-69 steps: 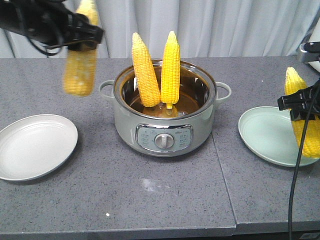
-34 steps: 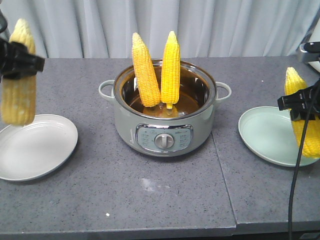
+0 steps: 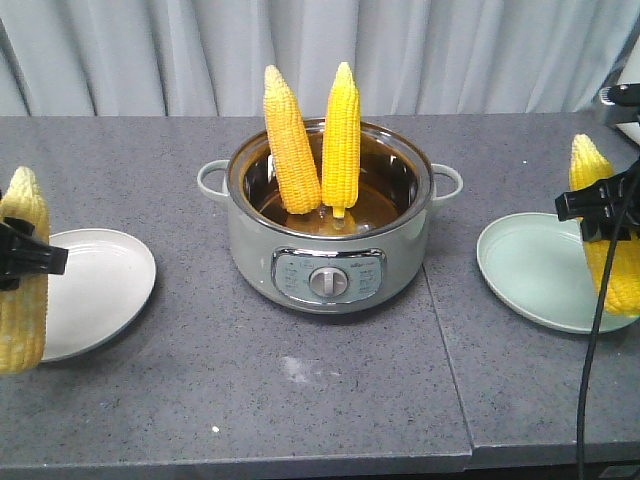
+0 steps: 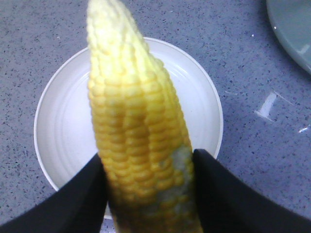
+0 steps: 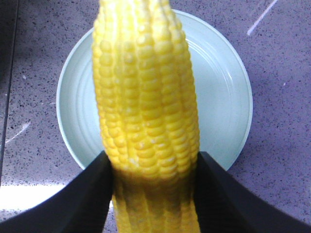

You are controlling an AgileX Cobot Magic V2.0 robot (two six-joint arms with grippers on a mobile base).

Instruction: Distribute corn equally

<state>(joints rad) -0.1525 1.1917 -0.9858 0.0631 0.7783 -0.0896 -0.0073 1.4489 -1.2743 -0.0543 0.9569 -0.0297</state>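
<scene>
My left gripper (image 3: 12, 258) is shut on a pale yellow corn cob (image 3: 22, 290), held upright at the left edge over the white plate (image 3: 100, 290). In the left wrist view that cob (image 4: 141, 136) sits between the black fingers (image 4: 80, 194) above the white plate (image 4: 58, 121). My right gripper (image 3: 600, 208) is shut on another corn cob (image 3: 605, 250) over the pale green plate (image 3: 530, 270). The right wrist view shows this cob (image 5: 146, 111) above the green plate (image 5: 223, 97). Two more cobs (image 3: 290, 140) (image 3: 342, 135) stand upright in the pot (image 3: 330, 255).
The electric pot stands mid-table with side handles (image 3: 212, 178) and a front dial (image 3: 328, 282). A seam (image 3: 445, 360) runs down the grey tabletop right of the pot. A black cable (image 3: 592, 350) hangs at the right. Curtains hang behind.
My left gripper carried its cob from above the pot's left side out to the left and down over the white plate. The right gripper and its cob stayed still.
</scene>
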